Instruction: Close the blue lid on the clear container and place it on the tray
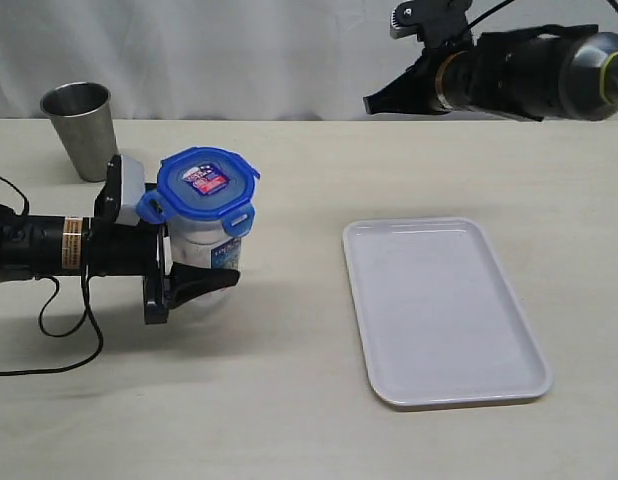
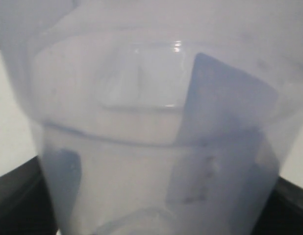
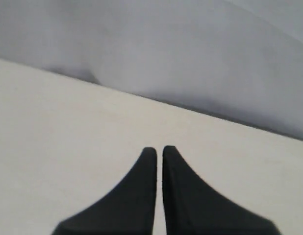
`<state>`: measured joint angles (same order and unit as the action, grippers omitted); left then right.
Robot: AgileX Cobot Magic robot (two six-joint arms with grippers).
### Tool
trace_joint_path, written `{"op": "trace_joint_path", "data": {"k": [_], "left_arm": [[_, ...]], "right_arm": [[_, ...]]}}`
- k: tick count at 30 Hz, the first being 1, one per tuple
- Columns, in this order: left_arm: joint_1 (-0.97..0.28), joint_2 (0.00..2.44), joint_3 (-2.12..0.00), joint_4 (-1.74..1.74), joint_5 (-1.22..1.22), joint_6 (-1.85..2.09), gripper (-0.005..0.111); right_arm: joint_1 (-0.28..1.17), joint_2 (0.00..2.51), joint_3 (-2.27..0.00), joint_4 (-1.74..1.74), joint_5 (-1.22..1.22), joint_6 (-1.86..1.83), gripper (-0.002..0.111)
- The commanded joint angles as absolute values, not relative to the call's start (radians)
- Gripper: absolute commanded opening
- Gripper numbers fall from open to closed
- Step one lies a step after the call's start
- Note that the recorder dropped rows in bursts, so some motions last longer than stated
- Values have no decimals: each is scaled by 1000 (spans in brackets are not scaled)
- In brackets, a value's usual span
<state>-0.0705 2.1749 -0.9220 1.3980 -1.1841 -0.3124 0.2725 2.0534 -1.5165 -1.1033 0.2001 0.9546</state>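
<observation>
Container [image 1: 214,238] of tall translucent plastic, blue-and-white label, upright above beige table [image 1: 289,400], clamped between left gripper [image 1: 199,255] jaws; bright-blue rounded-square lid [image 1: 204,183] on top. White rectangular plastic tray [image 1: 444,310] well apart. Right gripper [image 3: 159,149] raised, pressed together.

Grey steel cup [image 1: 79,128] upright on the beige table [image 1: 289,400], before a white, perhaps fabric, backdrop [image 1: 239,50]

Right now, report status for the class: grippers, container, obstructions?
Left gripper shut on clear container, blue lid on top. Right gripper shut, raised. Nothing between container and tray.
</observation>
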Motion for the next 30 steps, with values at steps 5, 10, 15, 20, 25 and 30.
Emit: {"op": "trace_joint_path", "data": {"k": [5,10,15,20,25,30], "left_arm": [[-70,2169,-931,1465,-1205,-340,0],[-70,2175,-931,1506,-1186,-340,0],[-70,2177,-931,1506,-1186,-340,0],[-70,2177,-931,1487,-1188,-338,0],[-70,2177,-931,1481,-1206,-336,0],[-70,2177,-931,1476,-1214,-334,0]], "right_arm": [[171,2046,-1745,547,949,-575,9],[155,2044,-1756,994,1221,-830,36],[258,2044,-1756,966,1221,-775,45],[367,2044,-1756,828,1142,-683,45],[387,2044,-1756,775,1135,-620,45],[387,2044,-1750,781,1163,-613,45]]}}
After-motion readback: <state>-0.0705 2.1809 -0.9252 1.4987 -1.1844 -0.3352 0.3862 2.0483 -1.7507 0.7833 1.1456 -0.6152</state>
